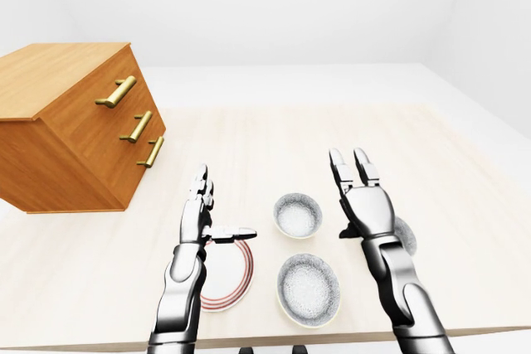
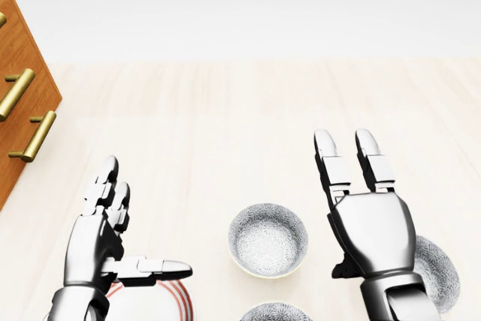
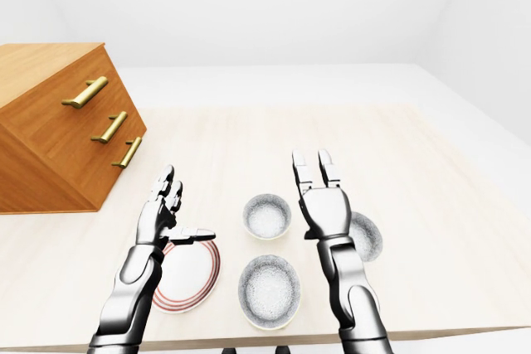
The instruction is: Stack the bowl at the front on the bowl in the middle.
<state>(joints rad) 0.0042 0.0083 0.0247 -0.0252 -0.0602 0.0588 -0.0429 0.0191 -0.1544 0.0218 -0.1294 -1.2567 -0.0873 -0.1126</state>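
Three speckled grey bowls sit near the table's bottom edge in the left-eye view. The nearest bowl (image 1: 309, 289) is lowest. Just above it stands the middle bowl (image 1: 297, 215). A third bowl (image 1: 407, 236) lies to the right, mostly hidden behind my right hand. That right hand (image 1: 349, 162) is raised with its fingers straight up, open and empty, just right of the middle bowl. My left hand (image 1: 217, 206) hovers left of the bowls, open, with its thumb pointing right over a plate.
A white plate with a red rim (image 1: 246, 271) lies under my left forearm, left of the nearest bowl. A wooden dresser (image 1: 75, 122) with brass handles stands at the upper left. The pale wooden table (image 1: 415, 147) stretches up and right; its edge runs just below the nearest bowl.
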